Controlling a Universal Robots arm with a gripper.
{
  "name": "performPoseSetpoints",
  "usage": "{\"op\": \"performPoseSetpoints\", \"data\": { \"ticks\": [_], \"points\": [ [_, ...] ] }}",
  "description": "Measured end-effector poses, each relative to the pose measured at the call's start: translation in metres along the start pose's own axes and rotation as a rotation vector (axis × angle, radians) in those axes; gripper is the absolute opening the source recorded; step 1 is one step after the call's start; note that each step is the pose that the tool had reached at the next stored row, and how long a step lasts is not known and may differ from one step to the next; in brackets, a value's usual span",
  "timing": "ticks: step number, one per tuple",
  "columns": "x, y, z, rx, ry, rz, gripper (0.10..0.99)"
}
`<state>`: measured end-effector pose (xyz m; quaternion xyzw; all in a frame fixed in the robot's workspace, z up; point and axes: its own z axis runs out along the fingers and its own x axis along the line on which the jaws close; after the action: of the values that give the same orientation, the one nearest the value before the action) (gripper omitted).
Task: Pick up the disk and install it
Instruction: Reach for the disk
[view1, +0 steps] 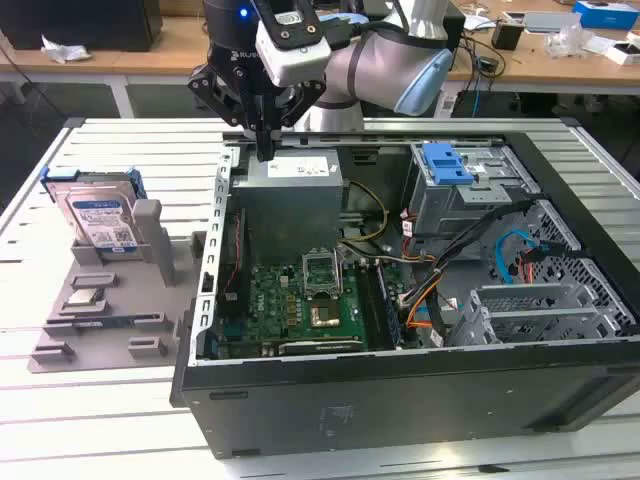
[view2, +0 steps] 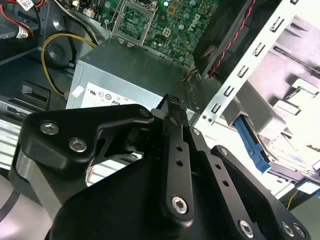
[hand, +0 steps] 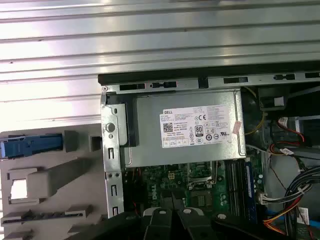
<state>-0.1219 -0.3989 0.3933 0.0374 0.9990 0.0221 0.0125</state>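
Above power supply (view1: 300, 170), gripper (view1: 265, 150); disk (view1: 100, 215) apart.

above disk (view1: 98, 215): open | chassis wall (view1: 213, 250): blocks sideways path (upright) | drive cage (view1: 450, 205): cables (view1: 432, 290) alongside

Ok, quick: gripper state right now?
Gripper: closed and empty, by the power supply; the disk sits on the gray tray.
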Motion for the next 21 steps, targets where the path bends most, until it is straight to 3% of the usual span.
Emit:
{"op": "performPoseSetpoints", "data": {
  "ticks": [12,21],
  "points": [
    [0.0176,-0.0013,-0.0005,0.0,0.0,0.0,0.102],
    [0.0381,-0.0028,-0.001,0.0,0.0,0.0,0.102]
  ]
}}
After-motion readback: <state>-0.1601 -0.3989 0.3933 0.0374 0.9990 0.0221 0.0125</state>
